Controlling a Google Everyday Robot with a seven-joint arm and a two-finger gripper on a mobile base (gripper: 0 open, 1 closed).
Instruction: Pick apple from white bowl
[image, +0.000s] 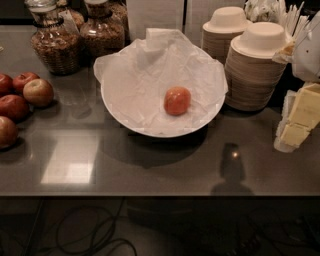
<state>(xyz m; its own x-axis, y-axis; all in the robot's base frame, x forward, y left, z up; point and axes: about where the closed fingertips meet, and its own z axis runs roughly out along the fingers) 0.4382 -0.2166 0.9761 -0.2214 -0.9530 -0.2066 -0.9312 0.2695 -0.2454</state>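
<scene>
The apple (177, 100) lay inside the bowl (150, 132), a little right of its middle, resting on the crumpled paper (145, 70) that lined it and spilled over the far rim. Nothing else touched the apple.

My pincer (307, 52), as far as I could make it out, was the white shape at the right edge of the view, to the right of the bowl and well apart from it, nowhere near the apple. I could not tell whether it was open or closed, and I saw nothing gripped in it.

The bowl stood on a dark glossy counter (165, 170). To the bowl's left, well apart, sat a group of darker red apples (20, 97). Behind the bowl and to its left stood glass jars (55, 45) filled with something brown. Just to the bowl's right rose two stacks of beige paper bowls (255, 70), the nearer stack almost touching its rim. Farther right of the bowl, and nearer the front, hung my pincer's pale yellow fingers (300, 117). In front of the bowl, below the counter's edge, dark cables (85, 235) lay looped on the floor.
</scene>
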